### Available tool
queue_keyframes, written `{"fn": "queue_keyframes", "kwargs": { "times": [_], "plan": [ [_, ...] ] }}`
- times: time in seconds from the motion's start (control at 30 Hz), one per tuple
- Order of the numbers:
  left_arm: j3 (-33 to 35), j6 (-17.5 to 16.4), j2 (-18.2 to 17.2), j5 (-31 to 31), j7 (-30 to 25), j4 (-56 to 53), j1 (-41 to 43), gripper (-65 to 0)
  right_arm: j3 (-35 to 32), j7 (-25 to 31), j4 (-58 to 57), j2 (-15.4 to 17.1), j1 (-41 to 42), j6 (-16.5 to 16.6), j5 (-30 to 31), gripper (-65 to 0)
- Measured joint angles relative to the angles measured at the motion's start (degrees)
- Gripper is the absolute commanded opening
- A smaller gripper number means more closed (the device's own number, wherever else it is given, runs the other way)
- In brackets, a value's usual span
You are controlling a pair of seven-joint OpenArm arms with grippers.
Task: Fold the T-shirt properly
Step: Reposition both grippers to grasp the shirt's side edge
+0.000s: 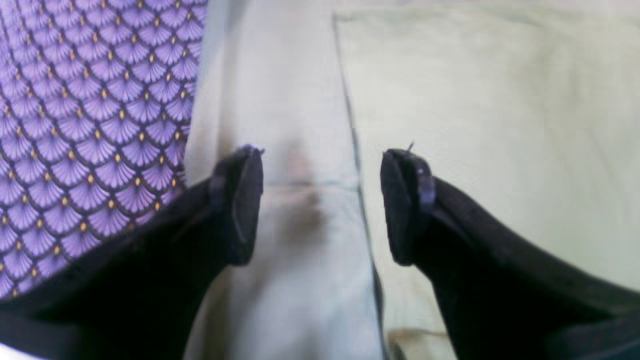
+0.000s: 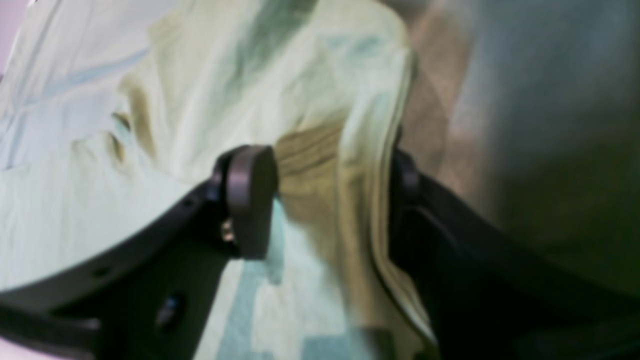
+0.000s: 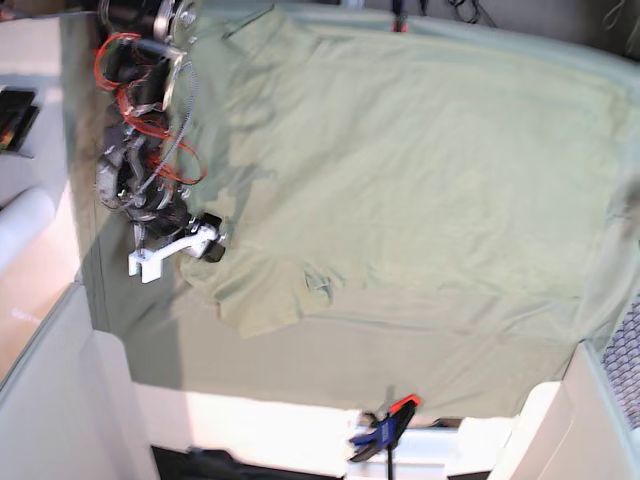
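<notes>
T-shirt (image 3: 420,170) spread flat over counter cloth (image 3: 300,360), covering most of counter, one sleeve near front edge. Right tool (image 2: 325,200) open around bunched T-shirt fabric at shirt's side edge. Left tool (image 1: 320,205) spread wide, empty, above T-shirt edge.
</notes>
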Motion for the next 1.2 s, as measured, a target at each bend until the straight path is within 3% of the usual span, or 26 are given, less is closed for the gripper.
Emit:
{"fn": "queue_keyframes", "kwargs": {
  "times": [0.1,0.23,0.47,1.07,1.13,1.2],
  "plan": [
    [7.9,0.3,1.1,3.6,-4.1,-8.6,-9.7,-24.2,0.0,0.0,0.0,0.0,0.0,0.2,0.0,-33.4],
    [15.9,6.7,3.8,8.9,-8.6,-22.6,-22.7,-24.3,0.0,0.1,0.1,0.0,0.0,0.5,0.0,-33.4],
    [24.0,7.0,11.0,11.3,-11.0,-40.5,-34.1,-24.3,0.0,0.1,0.1,0.0,0.0,0.2,0.0,-33.4],
    [24.2,7.1,16.4,10.8,-12.4,-43.3,-36.1,-24.5,0.0,0.1,0.1,0.0,-0.1,0.2,0.2,-33.4],
    [24.2,6.8,16.5,10.8,-12.3,-43.3,-36.3,-28.3,0.0,0.1,0.1,0.0,-0.1,0.2,0.2,-33.4],
    [24.2,5.7,16.6,10.4,-12.0,-43.3,-36.3,-40.1,0.0,0.1,0.1,0.0,-0.1,0.2,0.2,-33.4]
  ]
}}
